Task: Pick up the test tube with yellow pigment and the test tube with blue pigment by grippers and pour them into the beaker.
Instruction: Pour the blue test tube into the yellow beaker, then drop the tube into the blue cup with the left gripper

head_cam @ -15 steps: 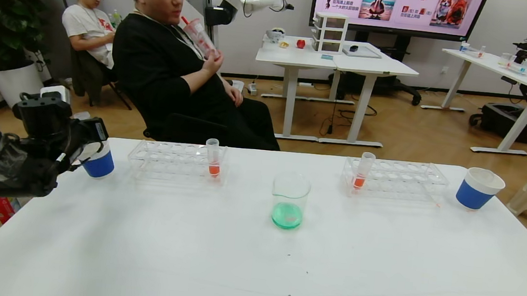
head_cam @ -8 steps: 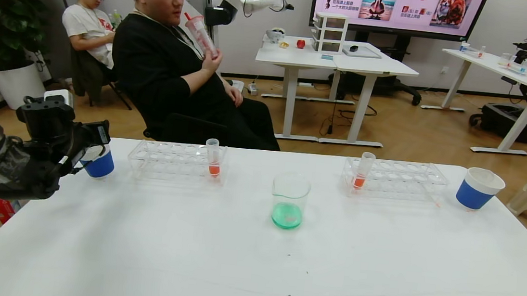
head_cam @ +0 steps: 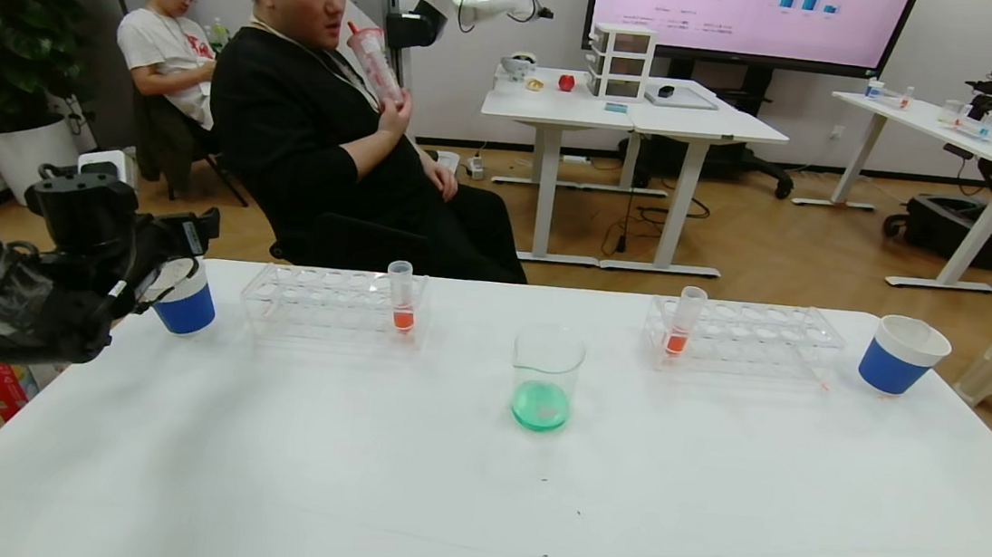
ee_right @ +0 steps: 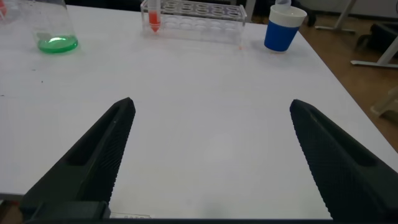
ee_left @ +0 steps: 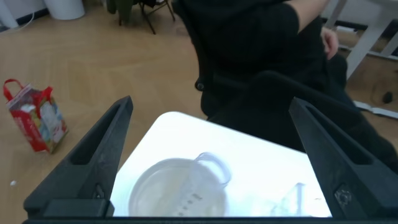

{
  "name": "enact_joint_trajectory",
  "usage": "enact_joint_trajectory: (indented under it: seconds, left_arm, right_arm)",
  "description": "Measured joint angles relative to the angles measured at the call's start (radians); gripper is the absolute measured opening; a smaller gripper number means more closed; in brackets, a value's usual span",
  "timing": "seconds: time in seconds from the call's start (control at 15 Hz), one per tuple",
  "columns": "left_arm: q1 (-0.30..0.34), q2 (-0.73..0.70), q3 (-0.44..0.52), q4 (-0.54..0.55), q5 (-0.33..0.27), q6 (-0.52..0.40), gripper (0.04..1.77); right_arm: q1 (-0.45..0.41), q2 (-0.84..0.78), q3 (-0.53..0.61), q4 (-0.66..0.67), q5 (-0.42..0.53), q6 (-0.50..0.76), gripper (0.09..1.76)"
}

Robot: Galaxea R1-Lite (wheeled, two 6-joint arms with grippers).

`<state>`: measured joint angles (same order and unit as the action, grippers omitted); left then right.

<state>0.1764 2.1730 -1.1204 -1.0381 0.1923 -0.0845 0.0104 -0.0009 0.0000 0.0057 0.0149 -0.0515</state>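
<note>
Head view: the left gripper (head_cam: 155, 247), a black two-fingered claw on a bulky dark-grey arm, is hovering directly over a white-and-blue paper cup (head_cam: 184, 308) at the table's far left corner. The clear glass beaker (head_cam: 546, 374) is standing well off to that gripper's right, holding green liquid, so both pigments are probably already poured. No yellow or blue tube is showing here. The two clear plastic racks (head_cam: 321, 303) are carrying only orange-red tubes.

Left wrist view: the left gripper (ee_left: 211, 104) is hanging released, its fingers spread wide and gripping nothing. Below and between them a clear, seemingly empty test tube (ee_left: 202, 177) is lying inside the paper cup (ee_left: 140, 186); which pigment it carried cannot be told. The step in hand looks like discarding that tube. To do it well, the arm should be rising straight up, fingers kept apart, so nothing is clipping the cup's rim or tipping it.

Right wrist view: the right gripper (ee_right: 211, 104) is idling, fingers apart and empty, above bare white table (ee_right: 205, 143), with the beaker (ee_right: 56, 25) far ahead.

Against the earlier frames, the left fingers have gone from clenched to released, the gripper has lifted slightly, and the wall screen (head_cam: 749, 12) is showing a different slide.
</note>
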Motion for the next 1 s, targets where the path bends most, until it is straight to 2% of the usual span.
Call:
enact_joint_trajectory:
  seconds: [0.13,0.27,0.53,0.73,1.0]
  left_arm:
    - [-0.063,-0.028,-0.026,0.017,0.001,0.0,1.75]
    - [-0.143,-0.058,-0.049,0.085,0.003,0.0,1.75]
    - [-0.303,-0.102,-0.111,0.158,0.069,0.003,1.75]
    - [-0.354,-0.183,-0.116,0.202,0.074,0.008,1.75]
    - [-0.38,-0.364,-0.062,0.262,0.075,0.06,1.75]
  right_arm:
    - [0.0,0.0,0.0,0.0,0.0,0.0,1.74]
    - [0.0,0.0,0.0,0.0,0.0,0.0,1.74]
    - [0.0,0.0,0.0,0.0,0.0,0.0,1.74]
    - [0.0,0.0,0.0,0.0,0.0,0.0,1.74]
    - [0.0,0.0,0.0,0.0,0.0,0.0,1.74]
